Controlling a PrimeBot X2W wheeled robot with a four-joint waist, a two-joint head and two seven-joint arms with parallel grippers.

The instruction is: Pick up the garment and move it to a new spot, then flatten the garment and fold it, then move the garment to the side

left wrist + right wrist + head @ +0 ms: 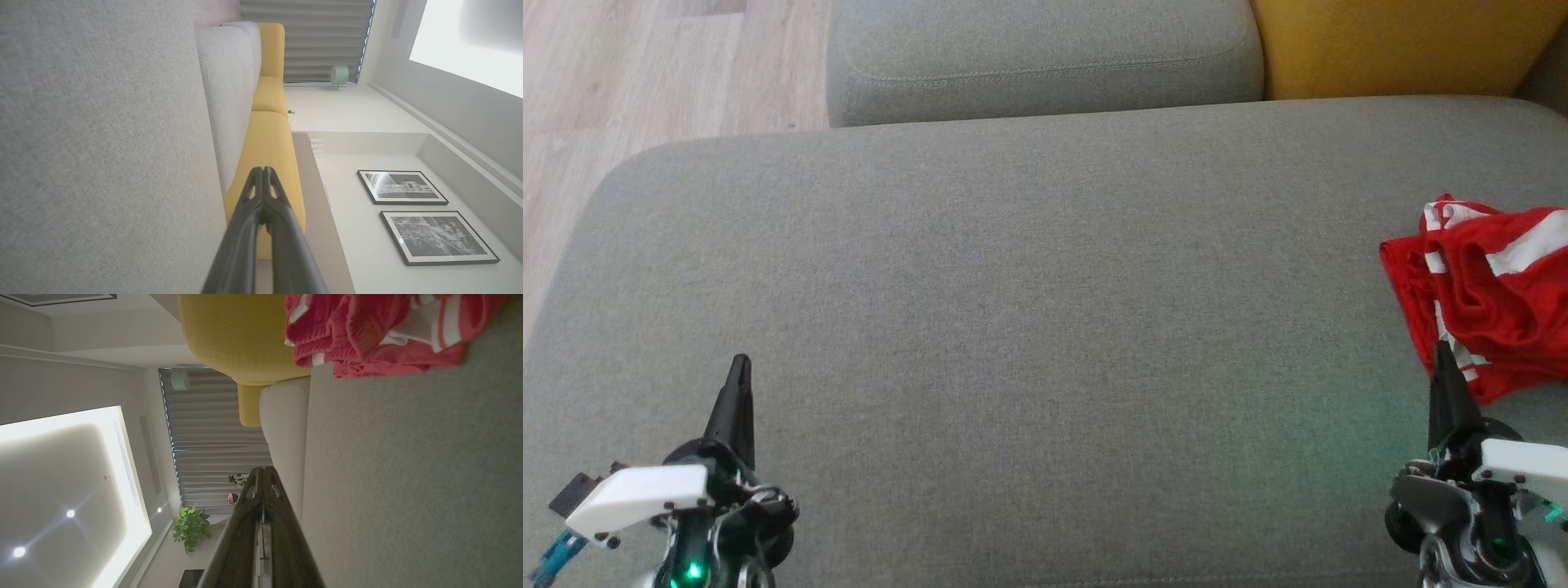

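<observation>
In the head view, a broad grey seat cushion (1013,327) of a sofa takes up most of the frame. The garment (1494,302), red with white stripes, lies crumpled on it at 3 o'clock, running off the right edge. The left gripper (739,367) stands at 8 o'clock, its two dark fingers pressed together to a single point and holding nothing, well apart from the garment. The right gripper (1443,351) stands at 4 o'clock, likewise closed tight and empty. Its tip overlaps the garment's lower edge from this angle, and contact cannot be judged here. A grey back cushion (1045,57) sits at 12 o'clock, a yellow cushion (1405,45) at 1 o'clock, and pale wood floor (645,73) at 10 o'clock.

In the left wrist view, the left gripper's fingers rise from 6 o'clock with their tips meeting and nothing between them. The grey sofa fabric fills the side from 7 to 11 o'clock, with yellow upholstery beside it at the centre. Two framed pictures (402,188) hang on a white wall at 4 o'clock, and a ribbed curtain (322,41) shows at 12 o'clock.

In the right wrist view, the right gripper's fingers rise from 6 o'clock, tips shut together and empty. The garment lies bunched at 1 o'clock on the grey seat, clearly apart from the fingertips and just beside the yellow cushion at 12 o'clock. A leafy plant (190,526) shows at 8 o'clock, and a lit ceiling panel (61,477) at 9 o'clock.
</observation>
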